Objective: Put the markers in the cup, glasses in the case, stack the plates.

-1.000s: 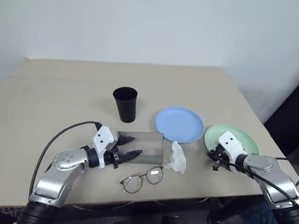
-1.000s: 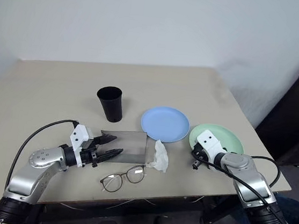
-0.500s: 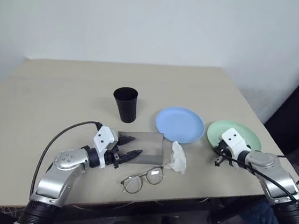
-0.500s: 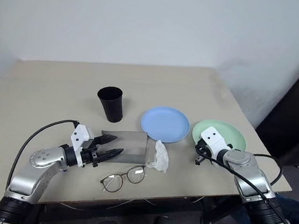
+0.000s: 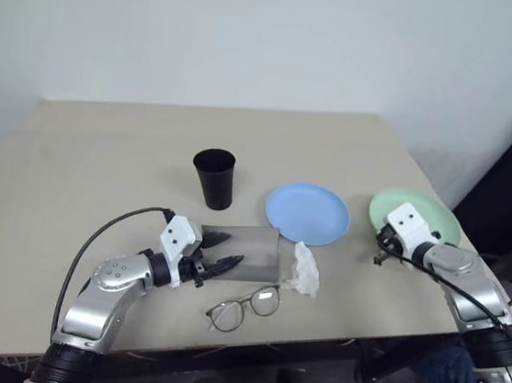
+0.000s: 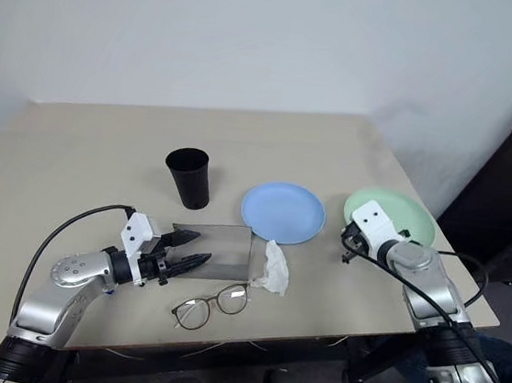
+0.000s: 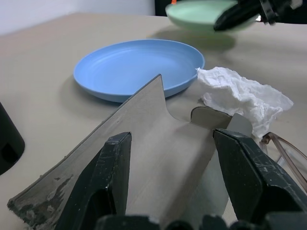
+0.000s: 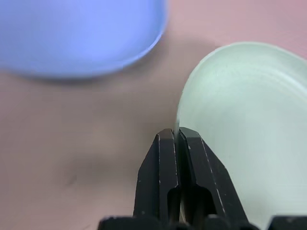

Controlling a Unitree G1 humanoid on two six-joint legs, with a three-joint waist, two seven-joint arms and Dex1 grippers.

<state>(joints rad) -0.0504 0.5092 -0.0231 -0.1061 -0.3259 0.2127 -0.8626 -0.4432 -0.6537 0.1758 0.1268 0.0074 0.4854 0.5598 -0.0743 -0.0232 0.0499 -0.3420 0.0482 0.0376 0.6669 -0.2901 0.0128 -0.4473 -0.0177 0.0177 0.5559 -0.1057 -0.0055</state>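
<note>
Right fingers: my right gripper (image 8: 178, 139) is pinched tight on the rim of the mint green plate (image 5: 429, 214) — I judge the plate is held up off the table (image 5: 103, 156).
Left fingers: my left gripper (image 5: 220, 250) is spread wide around the near end of the grey case (image 5: 254, 251).
Blue plate: the light blue plate (image 5: 307, 213) lies flat between the case and the green one, close to both.
Glasses: the glasses (image 5: 243, 307) lie just in front of the case, beside a crumpled white tissue (image 5: 303, 269).
Cup: the black cup (image 5: 213, 177) stands upright behind the case.
Risk: the grip is thin, on the rim alone — I think the plate could tip or slip out if I swing it fast.
Count: two plates, one cup, one case, one pair of glasses, one tissue; I can't make out any markers.
</note>
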